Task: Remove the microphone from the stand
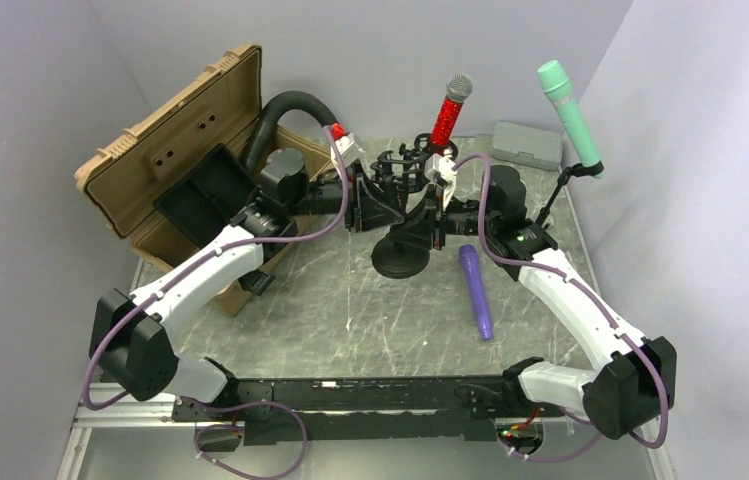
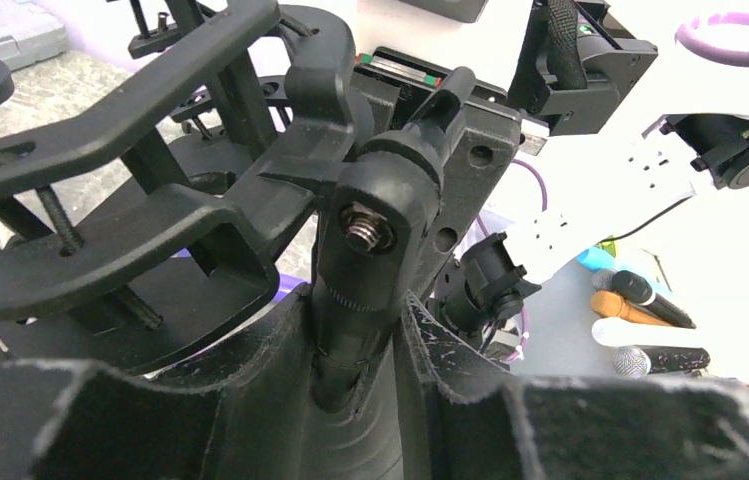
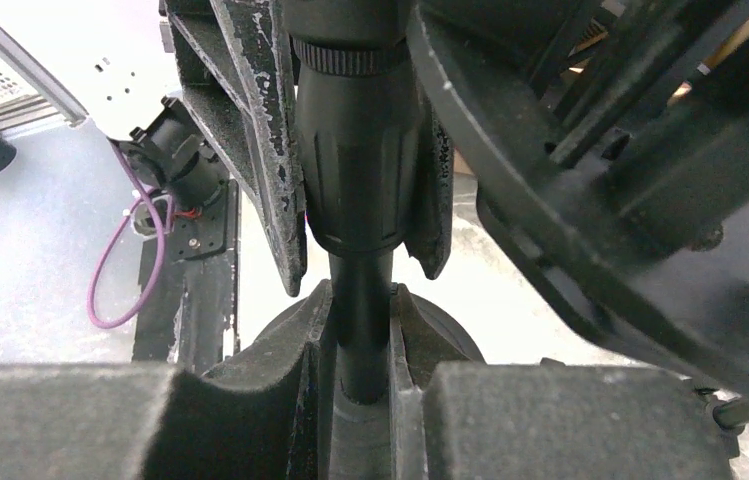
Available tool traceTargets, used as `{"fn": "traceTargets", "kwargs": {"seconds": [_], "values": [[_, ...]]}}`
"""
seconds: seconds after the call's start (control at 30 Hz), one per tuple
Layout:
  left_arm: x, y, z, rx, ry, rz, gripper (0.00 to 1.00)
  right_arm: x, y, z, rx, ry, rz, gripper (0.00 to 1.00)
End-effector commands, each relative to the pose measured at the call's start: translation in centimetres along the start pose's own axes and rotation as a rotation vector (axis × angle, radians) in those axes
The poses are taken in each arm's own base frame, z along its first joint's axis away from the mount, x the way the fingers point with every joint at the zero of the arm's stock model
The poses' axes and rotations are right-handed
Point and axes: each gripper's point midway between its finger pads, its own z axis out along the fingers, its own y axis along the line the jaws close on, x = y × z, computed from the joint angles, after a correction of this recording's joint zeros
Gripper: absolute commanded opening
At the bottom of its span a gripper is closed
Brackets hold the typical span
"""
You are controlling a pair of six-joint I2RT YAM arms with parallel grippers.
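Note:
A red glitter microphone point(image 1: 447, 115) stands tilted in the black shock mount point(image 1: 402, 165) of a stand with a round base point(image 1: 395, 262). My left gripper point(image 1: 368, 205) is shut on the stand's upper pole from the left. In the left wrist view, it point(image 2: 355, 340) clamps the pole just under the pivot joint point(image 2: 375, 225). My right gripper point(image 1: 434, 215) is shut on the same pole from the right. In the right wrist view, it point(image 3: 362, 350) holds the thin pole point(image 3: 362, 295) below the collar point(image 3: 355, 150). The microphone is out of both wrist views.
A teal microphone point(image 1: 570, 110) sits on a second stand at the right. A purple microphone point(image 1: 477, 292) lies on the table by the right arm. An open tan case point(image 1: 165, 150) stands at the left, a grey box point(image 1: 527, 145) at the back. Several loose microphones point(image 2: 640, 320) show in the left wrist view.

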Motion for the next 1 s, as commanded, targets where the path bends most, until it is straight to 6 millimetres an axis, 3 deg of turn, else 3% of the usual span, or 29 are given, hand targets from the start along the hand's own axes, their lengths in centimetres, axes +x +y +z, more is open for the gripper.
{"fn": "traceTargets", "kwargs": {"seconds": [0.0,0.2,0.3,0.33,0.37,0.43,0.6,0.7,0.83,0.97], "values": [[-2.8,-1.2,-0.1,0.034,-0.080,0.080,0.33,-1.8,1.2,-0.1,-0.053,-0.044,-0.102,0.00],[-2.2,-0.6,0.1,0.026,-0.064,0.073,0.00,-1.9,1.1,-0.1,-0.050,-0.049,-0.098,0.00],[-2.0,-0.3,0.0,0.010,-0.063,0.081,0.00,-1.9,0.7,-0.1,-0.017,-0.051,-0.086,0.04],[-2.0,-0.2,0.0,0.002,-0.064,0.087,0.00,-1.8,0.4,-0.1,-0.002,-0.049,-0.078,0.13],[-2.0,-0.1,-0.1,-0.009,-0.064,0.095,0.00,-1.7,0.2,-0.2,0.015,-0.048,-0.075,0.28],[-1.9,0.2,-0.2,-0.028,-0.055,0.111,0.00,-1.6,-0.1,-0.3,0.035,-0.048,-0.073,0.46],[-2.3,1.0,-0.6,-0.069,-0.048,0.151,0.00,-1.4,-0.7,-0.5,0.070,-0.046,-0.068,0.63],[-2.6,2.0,-1.1,-0.107,-0.053,0.179,0.00,-1.3,-0.9,-0.6,0.082,-0.043,-0.069,0.79],[-2.6,4.7,-2.1,-0.186,-0.070,0.205,0.00,-0.8,-1.2,-1.2,0.111,-0.028,-0.073,0.83],[-1.4,7.9,-2.8,-0.234,-0.091,0.251,0.00,-0.4,-1.7,-2.3,0.141,-0.027,-0.083,0.84]]}}
